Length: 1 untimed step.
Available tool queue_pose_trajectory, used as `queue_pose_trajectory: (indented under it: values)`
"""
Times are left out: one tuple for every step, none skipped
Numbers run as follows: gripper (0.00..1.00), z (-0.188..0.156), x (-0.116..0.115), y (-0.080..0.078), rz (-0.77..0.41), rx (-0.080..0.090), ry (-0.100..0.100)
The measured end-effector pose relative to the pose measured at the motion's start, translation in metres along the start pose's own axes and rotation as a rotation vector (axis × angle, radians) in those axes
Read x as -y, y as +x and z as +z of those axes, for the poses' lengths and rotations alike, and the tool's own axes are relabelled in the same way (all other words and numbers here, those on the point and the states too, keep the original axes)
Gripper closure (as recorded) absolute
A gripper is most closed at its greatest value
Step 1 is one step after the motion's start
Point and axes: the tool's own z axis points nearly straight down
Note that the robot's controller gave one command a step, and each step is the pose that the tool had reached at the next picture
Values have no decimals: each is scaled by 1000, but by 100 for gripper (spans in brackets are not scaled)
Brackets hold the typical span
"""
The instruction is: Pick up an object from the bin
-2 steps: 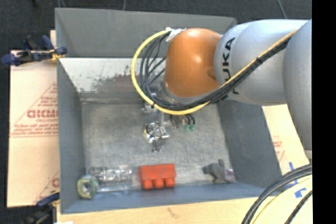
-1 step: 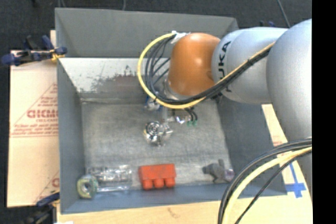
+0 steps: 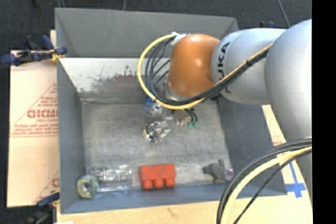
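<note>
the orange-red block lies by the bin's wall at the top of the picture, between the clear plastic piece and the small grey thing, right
Not quite: the camera view shows the orange-red block by the wall of the bin at the bottom of the picture, not the top. It does lie between the clear plastic piece and the small grey thing.

Your bin (image 3: 68,134) is matt grey metal with a scuffed floor; the red block (image 3: 156,176) looks smooth plastic, the orange cover (image 3: 191,63) glossy.
</note>
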Motion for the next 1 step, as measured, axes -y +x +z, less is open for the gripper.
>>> queue_pose_trajectory:
  values:
    - [100, -173, 8, -14, -307, 6, 4]
